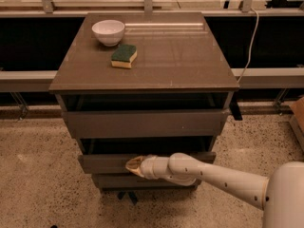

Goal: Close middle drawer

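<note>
The middle drawer (102,163) is the second of three in the grey-brown cabinet. Its plain slab front sticks out only a little past the lowest drawer front (114,181). A dark gap shows above it, under the top drawer (142,123). My gripper (131,165) is at the end of the white arm that reaches in from the lower right. Its tip rests against the middle drawer's front, left of centre.
A white bowl (108,32) and a green-and-yellow sponge (124,56) sit on the cabinet top (180,56). The top drawer stands slightly open. A cable (249,42) hangs at the right. A brown box edge (298,113) is at the far right. Speckled floor surrounds the cabinet.
</note>
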Motion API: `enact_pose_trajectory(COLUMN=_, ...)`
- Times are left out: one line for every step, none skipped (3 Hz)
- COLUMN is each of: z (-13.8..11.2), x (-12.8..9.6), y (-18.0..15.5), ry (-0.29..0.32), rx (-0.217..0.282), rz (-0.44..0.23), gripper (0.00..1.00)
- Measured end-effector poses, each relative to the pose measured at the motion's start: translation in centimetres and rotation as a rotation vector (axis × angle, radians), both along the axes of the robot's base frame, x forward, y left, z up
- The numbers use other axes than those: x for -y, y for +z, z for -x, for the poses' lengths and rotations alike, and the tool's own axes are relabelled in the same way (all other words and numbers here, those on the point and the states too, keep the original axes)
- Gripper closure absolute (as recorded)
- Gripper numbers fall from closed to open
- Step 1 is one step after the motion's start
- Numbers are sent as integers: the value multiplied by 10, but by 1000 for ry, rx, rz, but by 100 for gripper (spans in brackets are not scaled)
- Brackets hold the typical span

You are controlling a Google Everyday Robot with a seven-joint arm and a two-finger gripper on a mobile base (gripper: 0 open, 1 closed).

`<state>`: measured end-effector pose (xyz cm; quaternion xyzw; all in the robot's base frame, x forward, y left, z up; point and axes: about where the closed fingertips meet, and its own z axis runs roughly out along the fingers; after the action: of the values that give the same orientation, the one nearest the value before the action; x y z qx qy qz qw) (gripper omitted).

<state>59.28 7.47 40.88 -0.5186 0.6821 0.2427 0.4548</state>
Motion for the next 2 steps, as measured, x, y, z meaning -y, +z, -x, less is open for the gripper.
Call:
enact_pose_trajectory(z=-18, x=-1, y=-4, ry=-19, rx=-7, rz=3, gripper=100)
enact_pose_trajectory(z=-12, x=-3, y=-6, ry=12, rx=-3, rz=-20, gripper=100)
